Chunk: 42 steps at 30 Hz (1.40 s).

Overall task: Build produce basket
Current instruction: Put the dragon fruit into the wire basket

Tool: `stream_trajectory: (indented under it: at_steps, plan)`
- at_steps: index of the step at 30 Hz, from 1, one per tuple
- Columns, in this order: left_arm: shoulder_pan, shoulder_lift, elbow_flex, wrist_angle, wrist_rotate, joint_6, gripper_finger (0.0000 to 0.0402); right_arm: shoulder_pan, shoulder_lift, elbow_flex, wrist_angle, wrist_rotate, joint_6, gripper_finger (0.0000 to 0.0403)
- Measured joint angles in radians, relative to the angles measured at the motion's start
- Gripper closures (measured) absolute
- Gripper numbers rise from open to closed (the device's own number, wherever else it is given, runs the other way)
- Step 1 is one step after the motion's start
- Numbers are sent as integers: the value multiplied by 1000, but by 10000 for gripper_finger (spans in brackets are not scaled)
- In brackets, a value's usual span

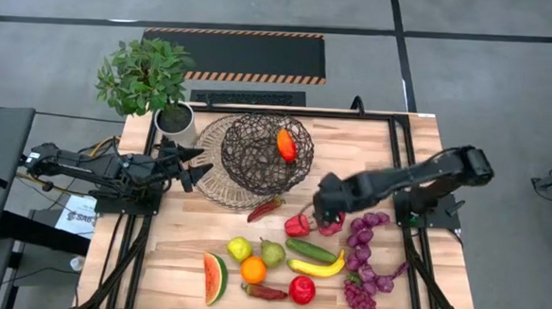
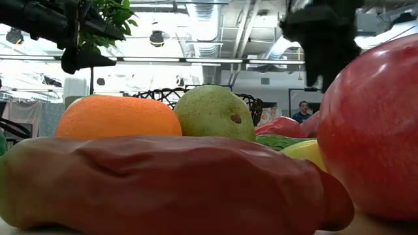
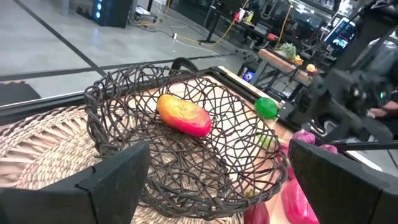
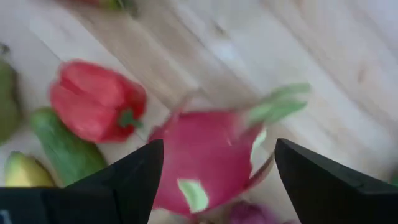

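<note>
Right tool (image 1: 327,217) hangs just right of centre in the high view, directly over the pink dragon fruit (image 4: 208,158); in its wrist view I see its two fingers spread wide with the fruit between them, not clamped. A red bell pepper (image 4: 93,102) and a cucumber (image 4: 62,146) lie beside the dragon fruit. Left tool (image 1: 188,166) waits at the left of the frame, its fingers wide apart, pointing at the basket (image 1: 267,152).

I see the basket in the upper middle of the high view, sitting on a pale woven mat (image 1: 213,175), with one orange-red mango (image 1: 286,144) already inside it. The rest of the produce is on the worktop (image 1: 409,147) in the lower half of the frame: a long red pepper (image 1: 265,209), a watermelon slice (image 1: 215,278), an orange (image 1: 253,269), a pear (image 1: 272,254), a banana (image 1: 317,266), a red apple (image 1: 302,289) and purple grapes (image 1: 363,258) at lower right. A potted plant (image 1: 148,77) stands at upper left.
</note>
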Motion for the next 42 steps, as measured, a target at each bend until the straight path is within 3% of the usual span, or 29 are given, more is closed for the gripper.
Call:
stream_trajectory:
  at_steps: [12, 19, 28, 34, 42]
  plan:
    - [0, 0, 0, -8, -28, -1, 34, 5, 55, -125, 93, 14, 241, 77]
    - [0, 0, 0, -15, -28, -18, 34, 5, 55, -180, 240, 12, 263, 88]
    - [0, 0, 0, -27, -28, -41, 34, 28, 56, -183, 237, 0, 291, 117]
    - [0, 0, 0, -27, -28, -41, 34, 27, 57, -183, 236, -12, 291, 156]
    - [0, 0, 0, -27, -28, -39, 34, 27, 58, -184, 237, -22, 291, 247]
